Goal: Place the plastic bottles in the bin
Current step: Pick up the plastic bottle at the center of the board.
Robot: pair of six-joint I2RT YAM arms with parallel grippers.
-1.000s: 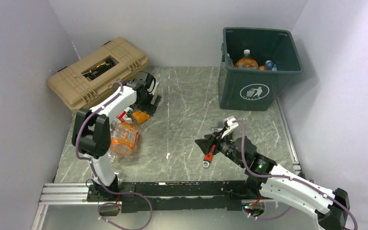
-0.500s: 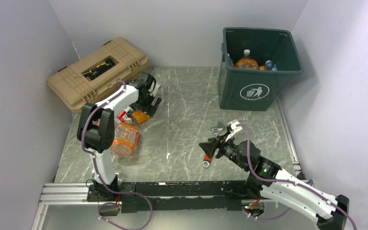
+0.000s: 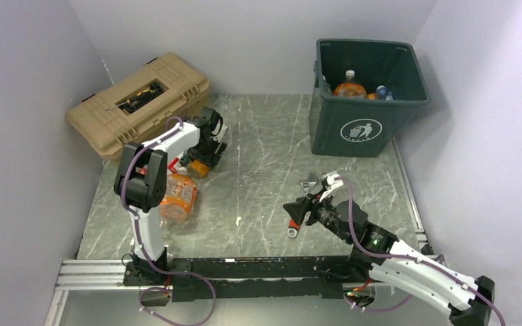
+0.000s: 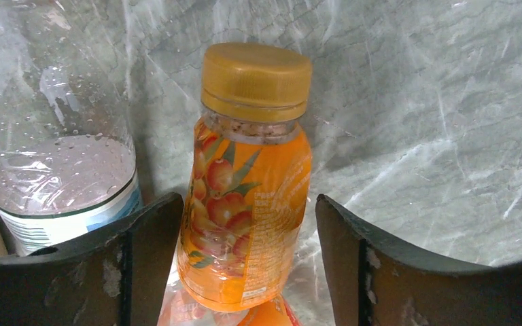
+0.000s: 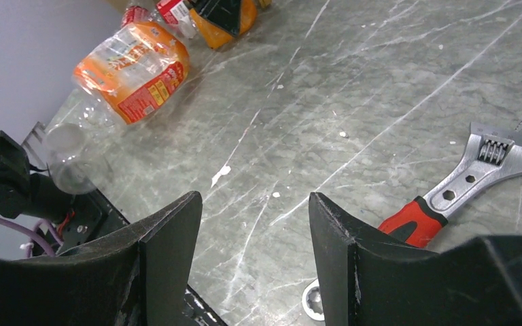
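The dark green bin (image 3: 370, 129) stands at the back right with several bottles (image 3: 349, 87) inside. My left gripper (image 3: 206, 153) is open, its jaws on either side of a small orange bottle (image 4: 248, 183) with an orange cap, which lies on the table; the gripper (image 4: 248, 204) is not closed on it. A clear bottle with a blue label (image 4: 54, 136) lies just to its left. A crushed orange-labelled bottle (image 3: 175, 193) lies nearer the left arm and also shows in the right wrist view (image 5: 132, 64). My right gripper (image 3: 295, 209) is open and empty, low over the table (image 5: 253, 197).
A red-handled wrench (image 5: 462, 187) lies by my right gripper, also seen from above (image 3: 297, 219). The tan toolbox (image 3: 136, 102) stands at the back left, close behind the left gripper. Walls close in on the left, back and right.
My left gripper has moved down and nearer, over the small orange bottle, so its jaws now straddle it. My right gripper drew back slightly and is still moving slowly.
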